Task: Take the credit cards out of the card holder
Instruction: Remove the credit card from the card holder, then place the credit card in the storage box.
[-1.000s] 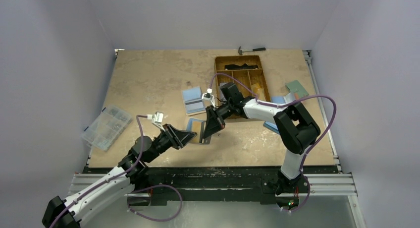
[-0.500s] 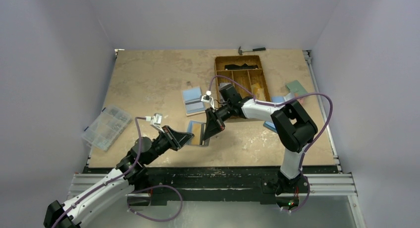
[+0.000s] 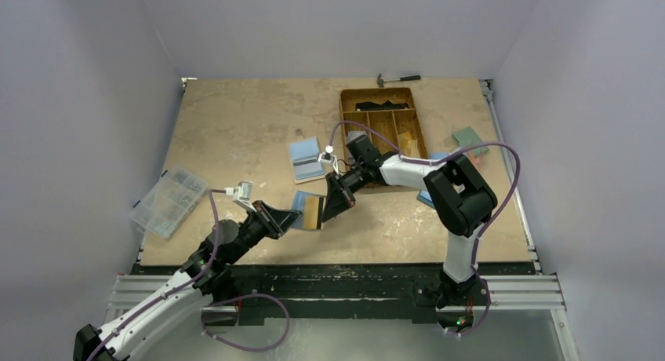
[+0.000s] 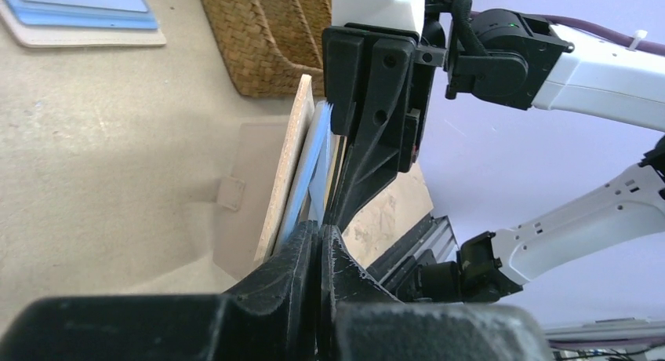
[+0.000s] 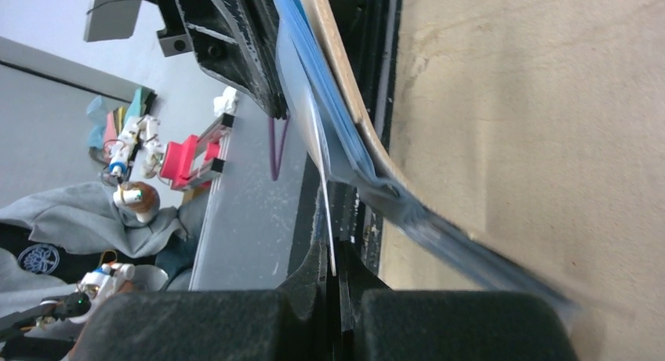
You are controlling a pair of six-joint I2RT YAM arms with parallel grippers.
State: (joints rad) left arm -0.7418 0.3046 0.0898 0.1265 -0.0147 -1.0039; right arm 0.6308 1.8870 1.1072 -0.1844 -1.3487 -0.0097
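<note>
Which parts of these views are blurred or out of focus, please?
Right wrist: the holder smears into blur at its near end, and the right gripper is a dark, underlit mass. Left wrist: the left gripper is dark, but the card it pinches is crisp. Top: evenly lit, sharp, with soft shadows.

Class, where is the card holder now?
In the top view, centre, the card holder is held roughly flat between the left gripper and right gripper, in front of the wicker tray.
</note>
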